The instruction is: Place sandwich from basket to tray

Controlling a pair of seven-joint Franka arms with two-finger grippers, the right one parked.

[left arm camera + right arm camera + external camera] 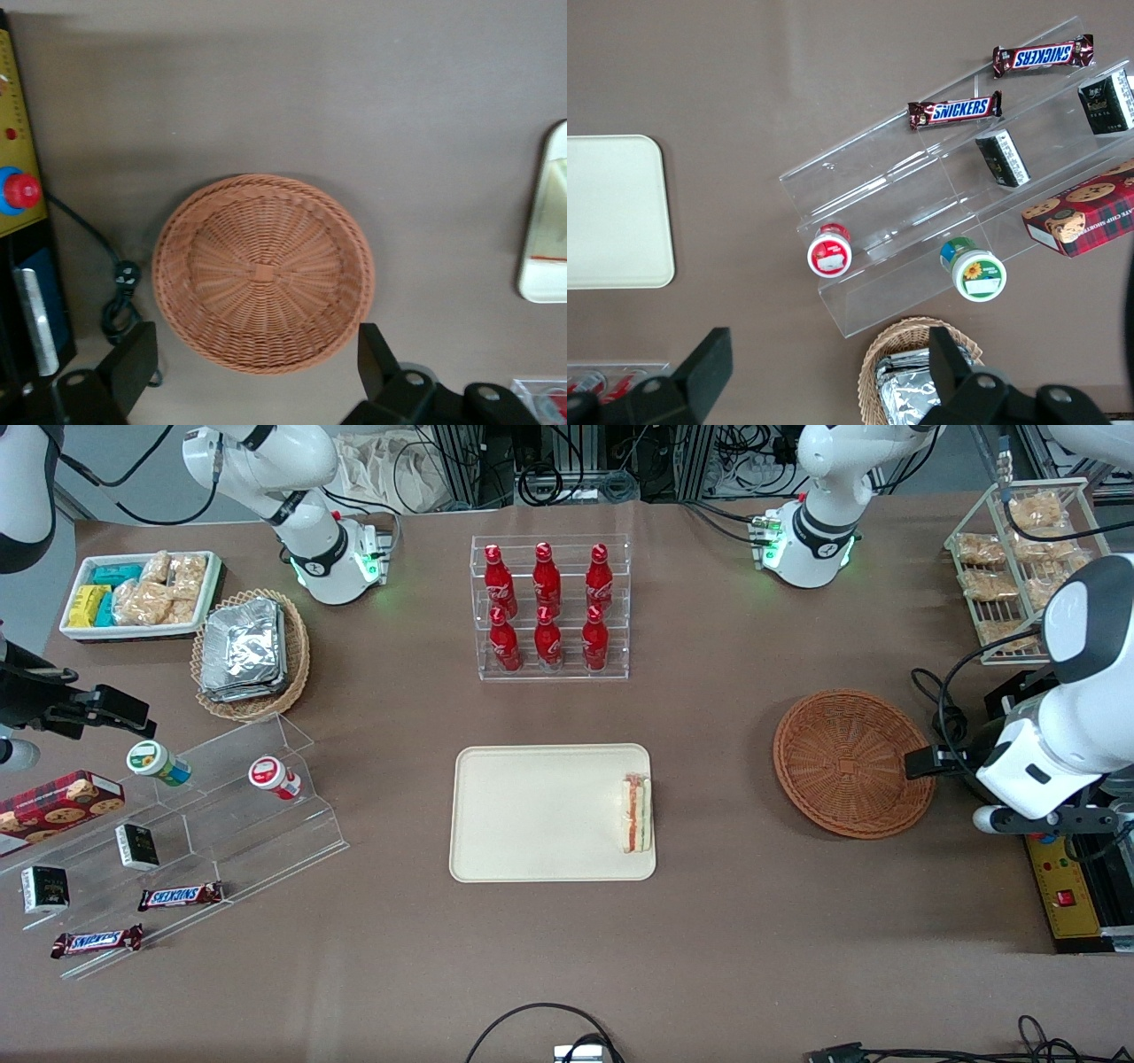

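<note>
The sandwich (pixel 636 813) lies on the cream tray (pixel 532 815), against the rim that faces the working arm's end of the table, its red and green layers showing. The reddish-brown wicker basket (pixel 846 762) (pixel 262 271) holds nothing. My left gripper (pixel 926 763) (pixel 252 372) hovers above the basket's rim toward the working arm's end. It is open, with its two black fingers (pixel 133 363) spread wide and nothing between them. A corner of the tray (pixel 542 221) shows in the left wrist view.
A clear rack of red bottles (pixel 549 607) stands farther from the front camera than the tray. A wire rack of bagged pastries (pixel 1019 558) and a yellow switch box (pixel 1067 890) flank my arm. A tan basket of foil packs (pixel 251 654), a white bin (pixel 142 593) and acrylic shelves (pixel 221 815) lie toward the parked arm's end.
</note>
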